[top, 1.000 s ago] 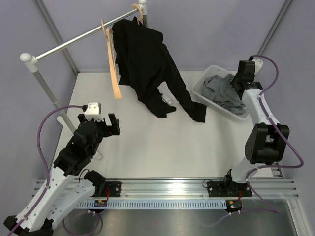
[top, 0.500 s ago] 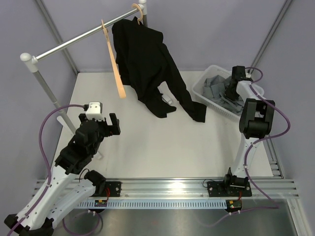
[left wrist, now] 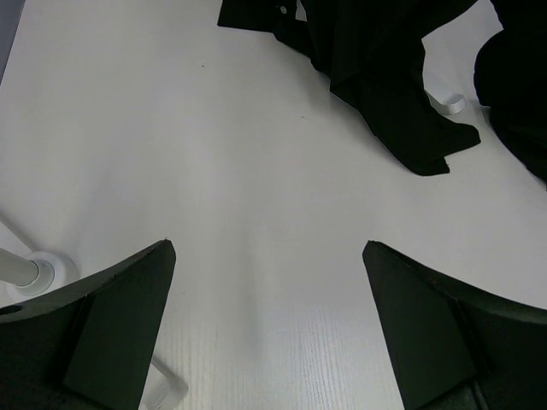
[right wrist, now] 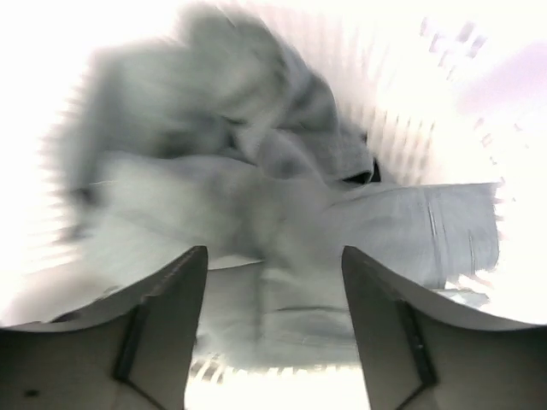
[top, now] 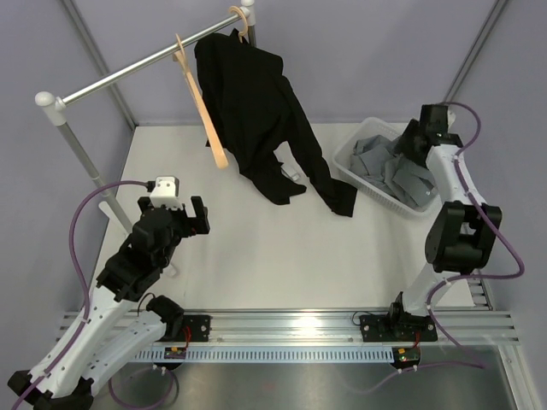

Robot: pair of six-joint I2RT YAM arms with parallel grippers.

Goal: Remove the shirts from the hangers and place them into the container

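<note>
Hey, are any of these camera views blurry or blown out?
Right wrist view: blurred and overexposed, the grey shirt smeared, the basket washed to white. Left wrist view: sharp, evenly lit. Top view: sharp, with glare on the mounting rail.

Black shirt [top: 252,111], grey shirt [top: 391,166], white basket [top: 345,155]

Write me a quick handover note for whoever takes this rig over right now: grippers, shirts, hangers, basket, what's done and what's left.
Left gripper: open, empty, over the table.
Right gripper: open above the basket, holding nothing.
Grey shirt: lying in the basket. Done.
Black shirt: on the second hanger on the rail, its lower part draped onto the table.
Empty hanger: on the rail beside it.
Left to do: take the black shirt off and put it in the basket.
</note>
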